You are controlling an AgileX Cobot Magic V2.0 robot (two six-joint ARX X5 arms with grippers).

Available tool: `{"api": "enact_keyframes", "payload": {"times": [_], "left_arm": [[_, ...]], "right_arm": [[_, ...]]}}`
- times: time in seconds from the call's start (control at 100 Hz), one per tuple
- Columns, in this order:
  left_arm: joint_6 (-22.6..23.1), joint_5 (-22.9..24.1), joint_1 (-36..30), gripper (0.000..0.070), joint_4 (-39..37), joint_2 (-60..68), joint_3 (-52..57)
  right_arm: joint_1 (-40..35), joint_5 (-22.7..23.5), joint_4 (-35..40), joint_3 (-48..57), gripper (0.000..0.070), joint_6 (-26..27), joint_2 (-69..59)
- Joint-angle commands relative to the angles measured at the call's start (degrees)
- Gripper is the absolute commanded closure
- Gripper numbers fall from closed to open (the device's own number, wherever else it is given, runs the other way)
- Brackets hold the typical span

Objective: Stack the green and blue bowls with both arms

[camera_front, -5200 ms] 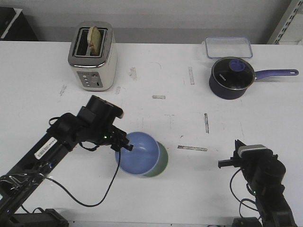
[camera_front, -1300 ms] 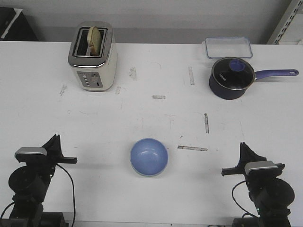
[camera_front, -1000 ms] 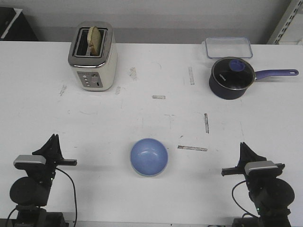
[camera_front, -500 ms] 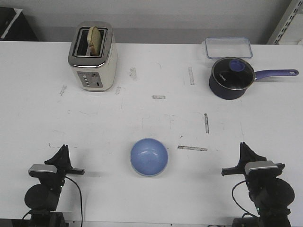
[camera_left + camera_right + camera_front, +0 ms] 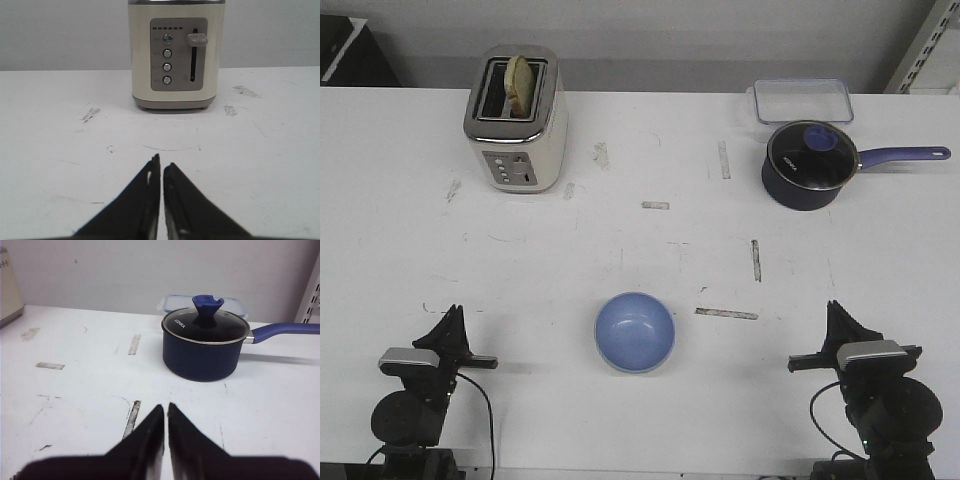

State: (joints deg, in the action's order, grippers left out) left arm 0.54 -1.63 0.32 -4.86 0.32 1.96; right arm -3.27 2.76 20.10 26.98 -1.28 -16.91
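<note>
The periwinkle blue bowl (image 5: 635,331) sits upright at the front middle of the white table (image 5: 640,240). The green bowl is all but hidden under it; at most a thin pale edge shows at its near rim. My left gripper (image 5: 453,320) is folded back at the front left, shut and empty, well left of the bowl. My right gripper (image 5: 836,315) is folded back at the front right, shut and empty, well right of the bowl. In the left wrist view the left gripper (image 5: 161,162) points over bare table. In the right wrist view the right gripper (image 5: 165,407) does the same. Neither wrist view shows a bowl.
A cream toaster (image 5: 515,120) with a slice of bread stands at the back left and shows at the top middle of the left wrist view (image 5: 175,52). A navy saucepan (image 5: 810,165) with a lid and long handle stands at the back right, seen also in the right wrist view (image 5: 205,347). A clear lidded box (image 5: 802,99) lies behind it.
The left arm let go of the blue bowl, left it nested on the green one, and drew back to the front left corner, sinking lower. The right arm barely moved.
</note>
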Motion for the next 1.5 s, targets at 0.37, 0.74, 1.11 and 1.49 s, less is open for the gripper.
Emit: {"api": "enact_keyframes", "payload": {"times": [0.37, 0.74, 1.11, 1.49], "left_arm": [[0.07, -0.04, 0.04, 0.0699, -0.81, -0.07, -1.22], [0.07, -0.04, 0.04, 0.0699, -0.79, -0.07, -1.22], [0.07, -0.04, 0.04, 0.0699, -0.83, -0.04, -1.22], [0.07, -0.04, 0.04, 0.0699, -0.81, -0.02, -1.2]], "right_arm": [[1.42, -0.24, -2.99, -0.9, 0.0697, -4.17, 0.81], [7.74, -1.38, -10.73, -18.58, 0.0697, 1.27, 12.0], [7.74, -1.29, -13.94, -26.29, 0.0697, 3.21, 16.85], [7.74, -1.29, -14.1, -26.27, 0.0697, 3.21, 16.85]]}}
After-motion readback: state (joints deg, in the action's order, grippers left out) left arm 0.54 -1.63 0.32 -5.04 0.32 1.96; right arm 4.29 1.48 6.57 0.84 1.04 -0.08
